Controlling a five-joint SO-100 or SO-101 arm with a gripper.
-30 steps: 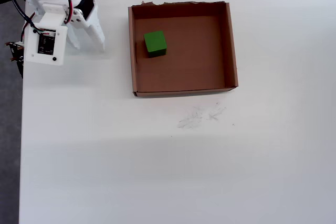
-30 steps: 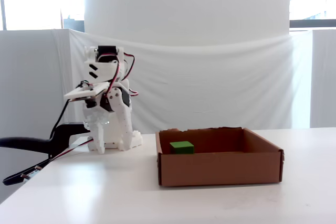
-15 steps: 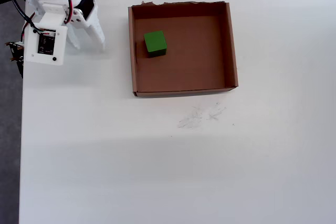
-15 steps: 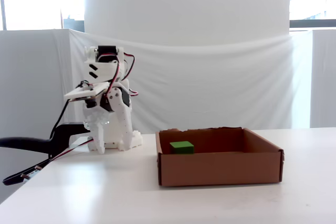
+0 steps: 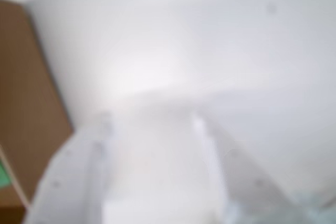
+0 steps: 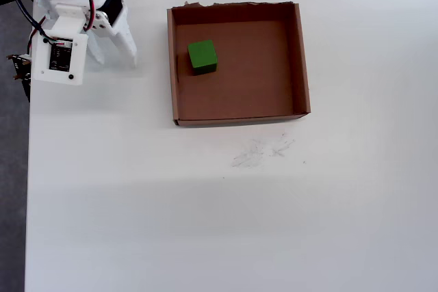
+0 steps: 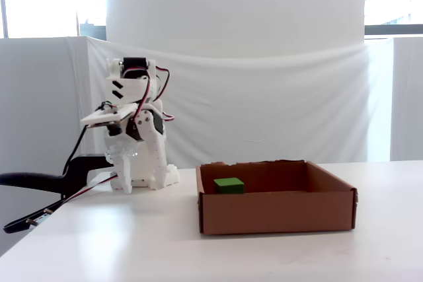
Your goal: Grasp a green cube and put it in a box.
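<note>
The green cube lies inside the brown cardboard box, on its floor in the left part as the overhead view shows it. In the fixed view the cube shows above the box's front wall. My gripper is empty and well to the left of the box, folded down close to the arm's base with its tips near the table. The blurred wrist view shows the white fingers apart, with bare table between them, the box at the left and a green sliver of the cube.
The white table's left edge runs just beside the arm's base. A dark clamp and cables stick out past that edge. Faint scratch marks lie on the table in front of the box.
</note>
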